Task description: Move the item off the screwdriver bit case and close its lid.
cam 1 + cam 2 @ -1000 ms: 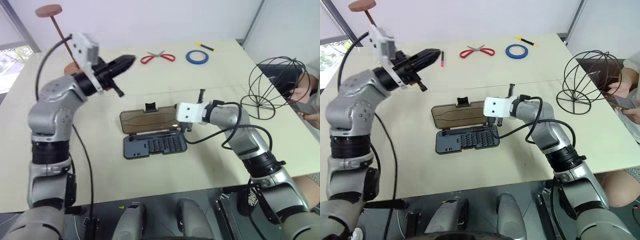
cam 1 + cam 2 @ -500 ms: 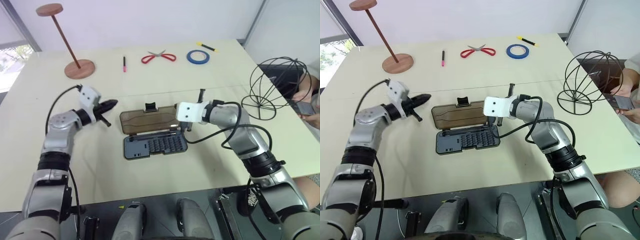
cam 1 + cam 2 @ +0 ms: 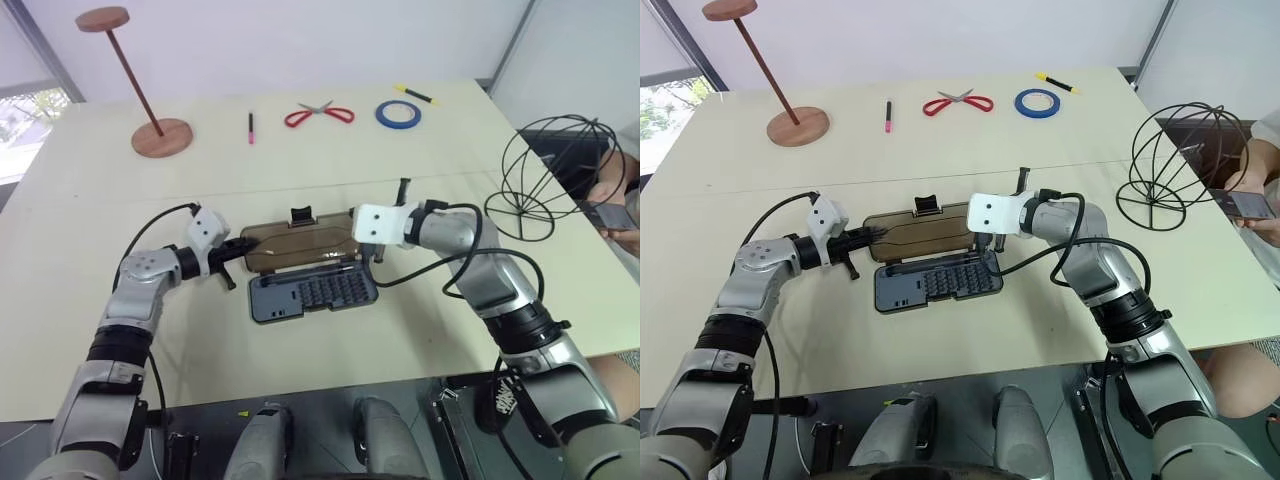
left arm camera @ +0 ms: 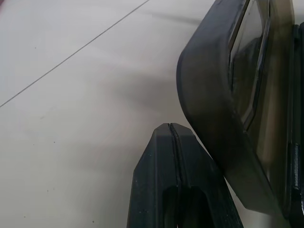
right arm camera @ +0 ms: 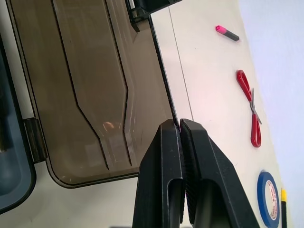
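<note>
A pale cream table [image 3: 320,150] carries everything, with a white wall behind it. At the far left corner stands a wooden disc-topped stand [image 3: 160,136]. Nearer the front, the left claw [image 3: 240,250] lies low over the table, its two black fingers [image 4: 173,180] pressed together on nothing, the tip just beside the left edge of the lid [image 3: 298,243]. Along the far side lie a pink marker [image 3: 250,126], red-handled scissors [image 3: 318,115], a blue tape roll [image 3: 398,113] and a yellow-and-black pen [image 3: 414,94].

In the middle sits the screwdriver bit case [image 3: 312,292], a dark grey box with rows of bits showing. Its smoky brown lid is folded back flat on the table behind it, latch pointing away. The right claw [image 5: 179,130] hangs at the lid's right edge, fingers shut together with nothing between them; from the wrist view the tips meet right at the lid's rim.

Far to the right, well apart from the case, the item [image 3: 555,178], a black wire globe, stands upright near the table edge. A person's hand [image 3: 1248,190] holding a phone shows just beyond it.
</note>
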Action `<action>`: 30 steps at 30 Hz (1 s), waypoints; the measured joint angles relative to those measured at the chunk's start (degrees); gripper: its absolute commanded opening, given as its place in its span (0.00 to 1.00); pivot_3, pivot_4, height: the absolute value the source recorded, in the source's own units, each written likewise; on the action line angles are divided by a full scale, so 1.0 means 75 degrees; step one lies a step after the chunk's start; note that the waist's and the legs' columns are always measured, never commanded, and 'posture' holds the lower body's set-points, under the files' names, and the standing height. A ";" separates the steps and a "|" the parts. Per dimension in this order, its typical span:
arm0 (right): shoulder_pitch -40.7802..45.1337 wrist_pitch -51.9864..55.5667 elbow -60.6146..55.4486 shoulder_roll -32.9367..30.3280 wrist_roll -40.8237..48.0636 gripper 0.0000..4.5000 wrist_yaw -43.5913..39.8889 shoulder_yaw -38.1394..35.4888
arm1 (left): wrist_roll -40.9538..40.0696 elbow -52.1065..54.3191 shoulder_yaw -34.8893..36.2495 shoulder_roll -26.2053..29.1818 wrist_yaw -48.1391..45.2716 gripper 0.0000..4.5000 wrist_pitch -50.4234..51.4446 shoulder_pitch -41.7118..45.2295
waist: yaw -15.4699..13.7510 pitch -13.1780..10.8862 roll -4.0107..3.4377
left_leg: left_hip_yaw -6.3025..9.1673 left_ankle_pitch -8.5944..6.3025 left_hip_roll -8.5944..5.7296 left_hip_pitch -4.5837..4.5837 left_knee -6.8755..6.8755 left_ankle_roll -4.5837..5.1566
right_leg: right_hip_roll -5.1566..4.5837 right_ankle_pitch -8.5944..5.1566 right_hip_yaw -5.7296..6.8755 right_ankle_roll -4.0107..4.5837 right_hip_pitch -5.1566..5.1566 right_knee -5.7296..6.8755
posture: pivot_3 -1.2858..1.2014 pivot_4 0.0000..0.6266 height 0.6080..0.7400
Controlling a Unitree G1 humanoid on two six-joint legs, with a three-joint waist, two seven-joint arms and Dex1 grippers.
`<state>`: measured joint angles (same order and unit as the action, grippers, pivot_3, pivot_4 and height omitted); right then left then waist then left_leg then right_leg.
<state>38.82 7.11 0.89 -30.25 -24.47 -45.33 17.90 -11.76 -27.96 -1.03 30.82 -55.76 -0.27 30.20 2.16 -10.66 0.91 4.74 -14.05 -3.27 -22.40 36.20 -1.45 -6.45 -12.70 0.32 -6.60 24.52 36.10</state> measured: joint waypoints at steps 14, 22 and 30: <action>0.0009 0.0669 -0.0564 -0.0979 0.0887 0.82 -0.1824 -0.0128 | -0.0014 -0.0146 0.0103 -0.0076 0.0162 0.00 -0.0028 0.0477 | -0.0021 0.0000 0.0000 | -0.0003 0.0000 -0.0001 -0.0002 0.0004 0.0001 | -0.0001 0.0000 0.0001 -0.0001 -0.0001 -0.0001 | 0.52 0.24 1.00; 0.0246 0.1183 -0.0589 -0.2036 0.1676 0.82 -0.2399 -0.1014 | -0.0088 0.0245 0.0099 -0.0076 0.0008 0.00 0.0167 0.0334 | -0.0043 0.0000 0.0001 | -0.0004 -0.0001 0.0002 -0.0002 0.0001 0.0001 | -0.0002 0.0000 0.0001 -0.0001 -0.0002 -0.0003 | 0.52 0.24 1.00; -0.0013 0.1172 -0.0247 -0.2139 0.1716 0.82 -0.2010 -0.1046 | -0.0648 0.2157 0.0022 0.0516 -0.0926 0.00 0.1428 -0.0537 | -0.0034 -0.0001 0.0001 | 0.0000 -0.0001 0.0005 -0.0003 0.0001 0.0001 | -0.0005 0.0000 0.0000 -0.0001 -0.0001 -0.0003 | 0.52 0.24 1.00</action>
<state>38.72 15.90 -0.96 -46.29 -11.59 -60.41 10.05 -16.61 -11.78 -0.87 34.69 -62.71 10.44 26.17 1.90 -10.67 0.91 4.74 -14.06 -3.23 -22.42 36.21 -1.44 -6.49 -12.70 0.32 -6.61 24.51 36.08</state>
